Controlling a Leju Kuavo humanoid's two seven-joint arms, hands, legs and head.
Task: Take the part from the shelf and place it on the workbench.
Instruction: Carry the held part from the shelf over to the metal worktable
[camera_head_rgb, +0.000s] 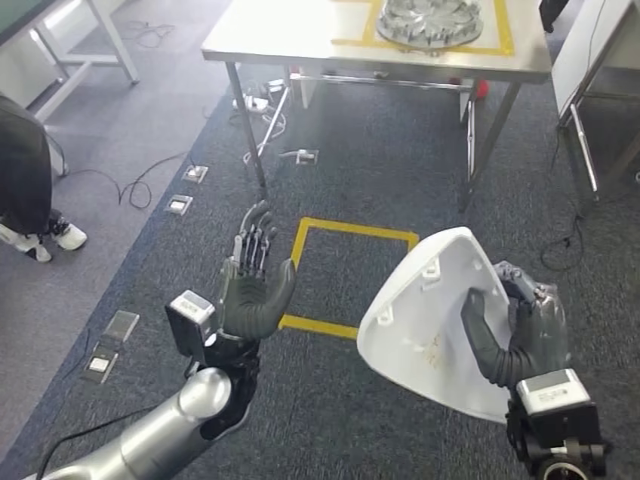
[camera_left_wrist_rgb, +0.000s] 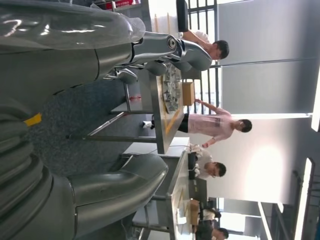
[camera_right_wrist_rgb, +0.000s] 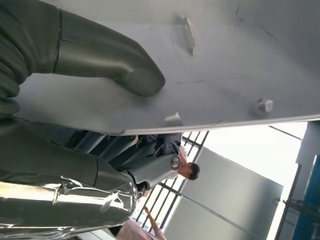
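**Part in my right hand, desk dead ahead**

Part first: the white moulded part (camera_head_rgb: 423, 320) is off the shelf and in the air, low on my right side, above the dark carpet (camera_head_rgb: 151, 220). My right hand (camera_head_rgb: 521, 335) grips it at its right edge, thumb pressed on the inner face and the other fingers (camera_right_wrist_rgb: 124, 150) curled behind the shell, as the right wrist view confirms. Its ribbed inner side with small clips faces me. I judge the long axis to run from the lower left up to the tapered tip at the upper right, and that tip tilts toward the desk.

My left hand (camera_head_rgb: 253, 280) holds nothing; palm turned up, its fingers held together, it hovers just beside the part's left edge without touching it. It is the nearer one for supporting that free edge, should the shell sag.

Outward from there, a yellow taped square (camera_head_rgb: 351, 275) marks the carpet between my hands and the desk (camera_head_rgb: 302, 40). The desk lies straight ahead, well apart from the part. On its top, inside a yellow taped frame, sits a round grey metal casting (camera_head_rgb: 430, 20), near the front edge, right of centre. Carrying forward and up is what I judge the coming move to need. A person's dark trousers and white shoes (camera_head_rgb: 41, 235) stand at my far left.
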